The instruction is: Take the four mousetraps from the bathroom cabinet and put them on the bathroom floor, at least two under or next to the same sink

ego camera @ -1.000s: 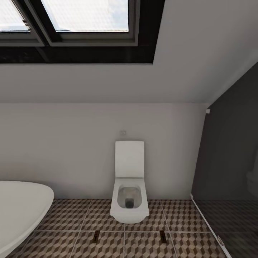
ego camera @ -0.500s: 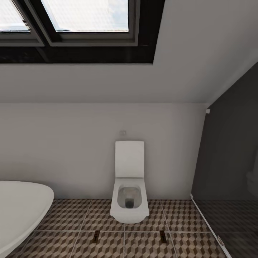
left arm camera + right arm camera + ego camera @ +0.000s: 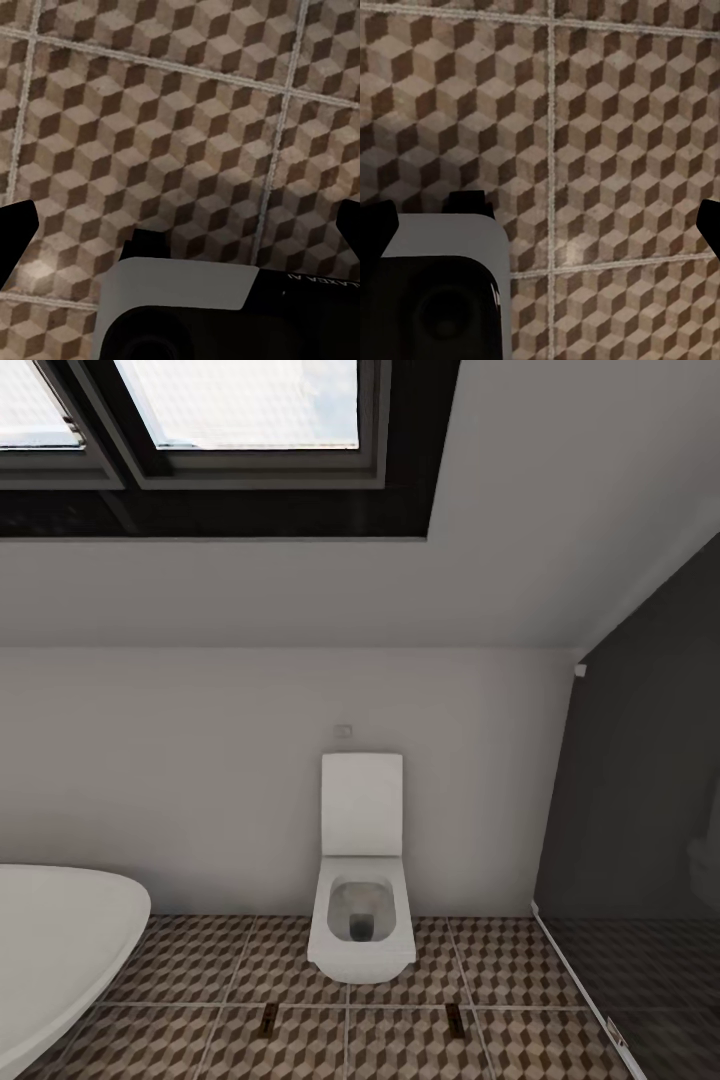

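No change over the last second: head camera holds on the toilet [image 3: 361, 880], bathtub [image 3: 60, 945] left of it, mousetraps on the floor in front of the toilet, no cabinet visible; left gripper [image 3: 180, 225] and right gripper [image 3: 540, 221] spread wide, empty, over patterned floor [image 3: 187, 112].

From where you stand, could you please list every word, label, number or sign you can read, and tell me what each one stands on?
"AXEA A" or thereabouts: pale lettering on the dark part of my own base, cut off at the picture's edge and too blurred to read with certainty.
Small plate on the wall above the toilet: no legible marking.
Patterned floor tiles: no text.
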Robot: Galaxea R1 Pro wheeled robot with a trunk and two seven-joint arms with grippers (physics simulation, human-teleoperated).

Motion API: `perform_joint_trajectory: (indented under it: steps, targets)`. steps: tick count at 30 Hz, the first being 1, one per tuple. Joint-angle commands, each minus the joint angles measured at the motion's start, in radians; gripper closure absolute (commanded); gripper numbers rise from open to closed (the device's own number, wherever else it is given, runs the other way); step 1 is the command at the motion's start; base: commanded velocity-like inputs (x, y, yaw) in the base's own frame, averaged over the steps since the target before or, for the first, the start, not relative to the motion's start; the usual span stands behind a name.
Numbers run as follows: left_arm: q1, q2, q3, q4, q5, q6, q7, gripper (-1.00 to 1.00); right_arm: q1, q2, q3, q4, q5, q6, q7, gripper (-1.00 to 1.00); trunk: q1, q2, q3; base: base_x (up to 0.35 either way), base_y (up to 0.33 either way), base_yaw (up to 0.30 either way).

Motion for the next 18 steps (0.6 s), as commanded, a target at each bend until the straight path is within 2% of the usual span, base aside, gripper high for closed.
perform_joint_trajectory:
  steps: [1, 18]
  targets:
    - [-0.001, 0.0, -0.008, 0.001, 0.011, -0.003, -0.004, -1.0, -0.001, 0.0, 0.008, 0.002, -0.01, -0.005, -0.001, -1.0, 0.0, -0.001, -0.001, 0.0, 0.0, 0.0]
    - [-0.001, 0.0, -0.006, 0.001, 0.01, -0.003, -0.004, -1.0, -0.001, 0.001, 0.006, 0.002, -0.011, -0.005, -0.001, -1.0, 0.0, -0.001, -0.001, 0.0, 0.0, 0.0]
